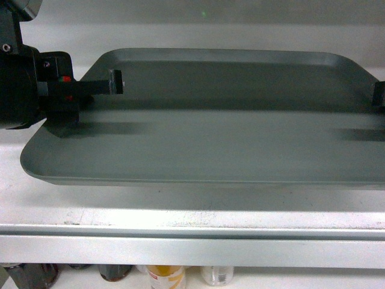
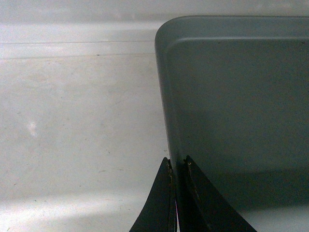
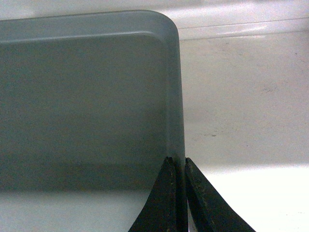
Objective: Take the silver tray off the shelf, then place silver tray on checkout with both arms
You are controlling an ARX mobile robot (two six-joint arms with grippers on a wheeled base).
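Head view: silver tray [image 1: 222, 120] fills most of the frame, long axis running left to right across the picture, short axis running away from the camera. Open face up, low sloping rim all round, rounded corners visible at upper left, lower left and upper right. A shadow band lies under its near edge; whether it rests on or hangs just above the white shelf [image 1: 192, 217] cannot be told. Shelf's pale front rail runs across the lower frame.

Left gripper [image 1: 84, 90] at the tray's left short edge, upper left of frame: boxy black body, small red marks, one finger reaching over the tray floor. Left wrist view: tray rim passes between the two black fingers [image 2: 159, 203] at lower centre, one on the outer side, one on the inner; jaws closed onto the rim.

Right gripper [image 1: 379, 93] shows only as a black sliver at the right frame edge, against the tray's right short edge. Right wrist view: fingers [image 3: 205, 203] straddle the rim at lower centre, jaws pinched onto it.

Below the rail, lower left to centre: tops of several bottles and jars [image 1: 165, 276], one with a yellow-and-white label; writing too small to read. Tray itself plain, no markings.
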